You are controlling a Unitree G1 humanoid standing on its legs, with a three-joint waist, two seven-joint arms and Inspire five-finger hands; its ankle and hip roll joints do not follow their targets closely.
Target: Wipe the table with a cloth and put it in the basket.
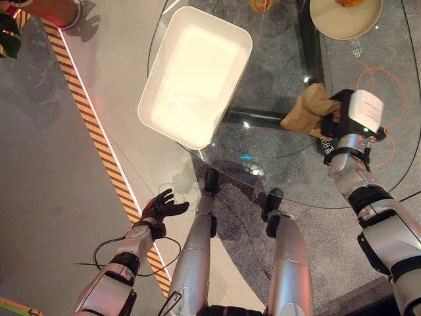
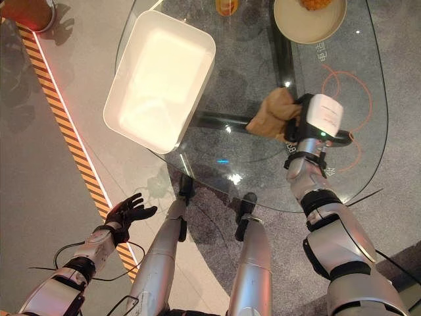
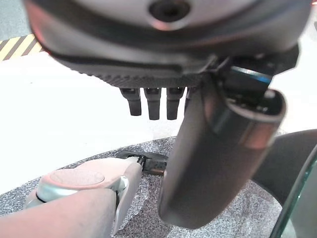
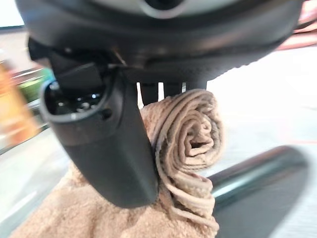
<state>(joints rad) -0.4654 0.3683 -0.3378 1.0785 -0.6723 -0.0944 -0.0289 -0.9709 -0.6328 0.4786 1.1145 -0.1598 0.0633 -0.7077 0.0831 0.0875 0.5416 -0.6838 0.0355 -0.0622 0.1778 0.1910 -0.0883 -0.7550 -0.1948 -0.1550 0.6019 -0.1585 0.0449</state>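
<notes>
Fingers [image 4: 148, 94] clamping bunched tan terry cloth [image 4: 188, 134]

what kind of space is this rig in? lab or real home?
Likely a demo or test area, staged like a dining spot: yellow-black hazard tape on the floor beside a round glass table, which holds a plate of food and a white basket.

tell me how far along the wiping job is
Done: the right hand has the cloth, bunched in its curled fingers as the right wrist view shows. In hand: the cloth is moving above the glass table; how much is wiped cannot be told. Left: putting the cloth in the white basket, which stands on the table's left edge and holds nothing. The left hand hangs open off the table.
</notes>
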